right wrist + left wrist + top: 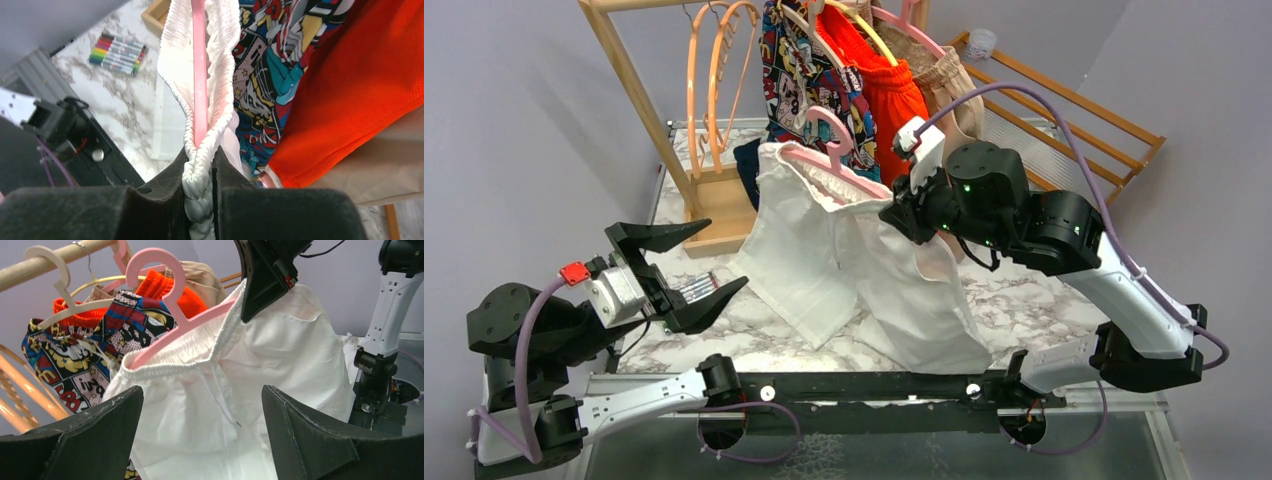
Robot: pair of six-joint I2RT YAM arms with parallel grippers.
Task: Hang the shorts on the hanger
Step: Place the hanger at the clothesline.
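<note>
Nearest the top camera, at the left, the left gripper (728,253) hangs over the marble table (1014,300) with its two black fingers spread wide and nothing between them. Its own wrist view shows both pads apart, with white cloth filling the gap behind them but not touching them.

Ahead of it and to its right hang the shorts (824,250), raised off the table at the waist while their legs trail down onto the marble. They are plain white and thin. The elastic waistband is closely gathered, a drawstring falls down the front, and soft folds run through the legs.

The hanger (199,75), a slim pale pink one, lies inside the waistband, and its hook stands up above the gathers. Its long axis slopes from the far left corner of the waist down and across towards the right arm. The left corner is therefore the free end, and the left gripper is the nearer one to it.

Behind hang the comic-print shorts (809,70) and the orange-red shorts (894,95) on the wooden rack (639,95).

At the right, the right gripper (200,155) is pinched tight on the bunched right end of the waistband. Whether the hanger's tip is also inside that pinch cannot be told. The task looks close to done, and the next move would probably be the right gripper carrying the hanger to the rack.
</note>
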